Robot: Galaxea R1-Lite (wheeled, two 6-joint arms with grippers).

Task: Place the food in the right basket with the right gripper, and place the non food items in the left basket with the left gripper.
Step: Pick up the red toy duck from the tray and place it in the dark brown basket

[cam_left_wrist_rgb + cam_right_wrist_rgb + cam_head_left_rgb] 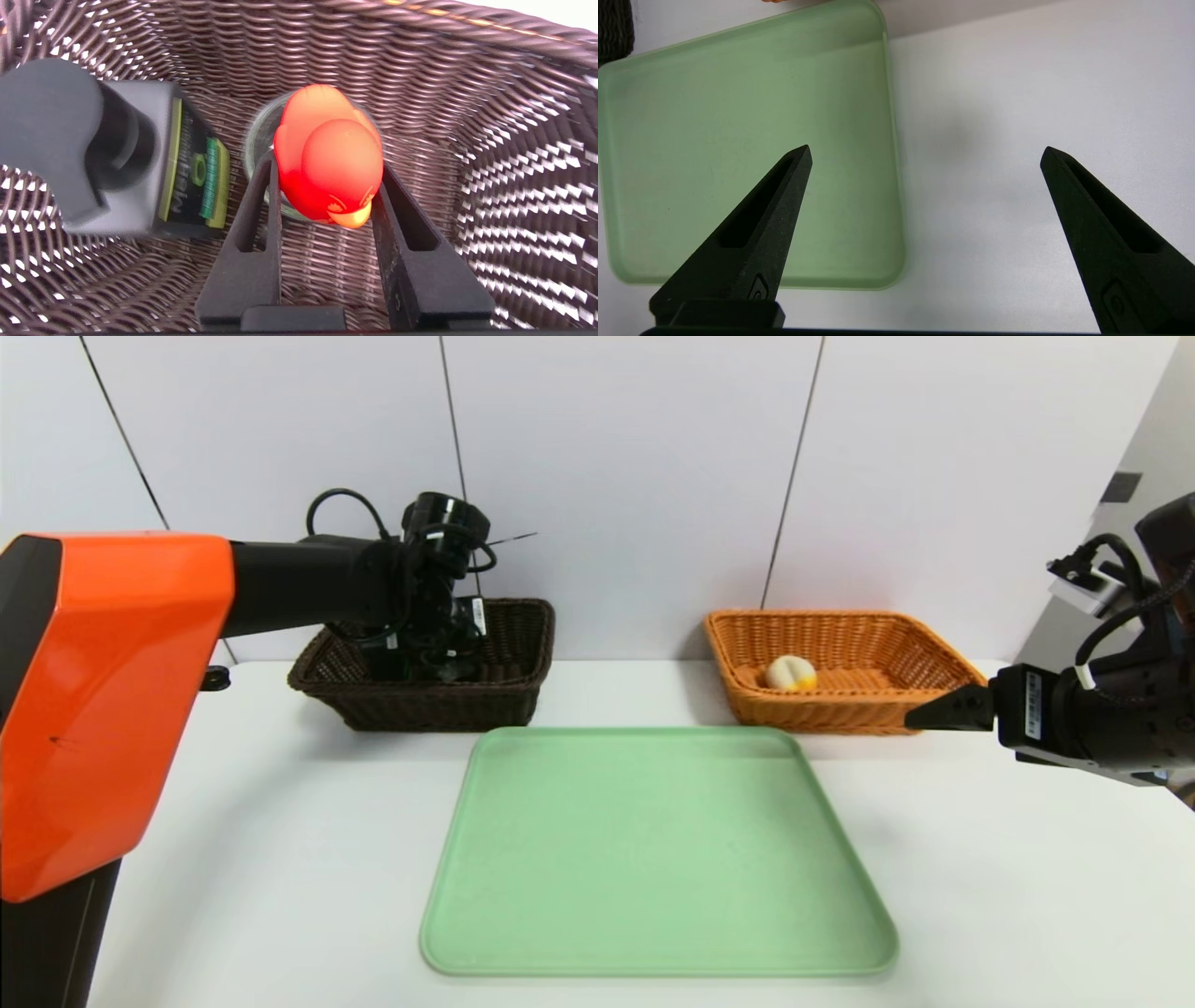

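Held between the fingers of the left gripper (327,186), the red rubber duck (329,154) sits low inside the dark left basket (490,116), just above its woven floor and over a clear round item (257,135) that cannot be identified. Beside the duck, a grey device with a green-edged label (140,158) lies on the basket floor. Judged from this, the non-food sorting is at its last step: the duck has only to be released. The orange right basket (840,709), at the far right of the worktop (980,896), already holds a pale round food item (791,673), and the green tray (653,849) at the worktop's middle carries nothing more. The left arm reaches in over the basket's left side with its gripper angled downward. The right gripper (924,154) hangs with jaws wide apart and holding nothing, above the worktop to the right of the tray.
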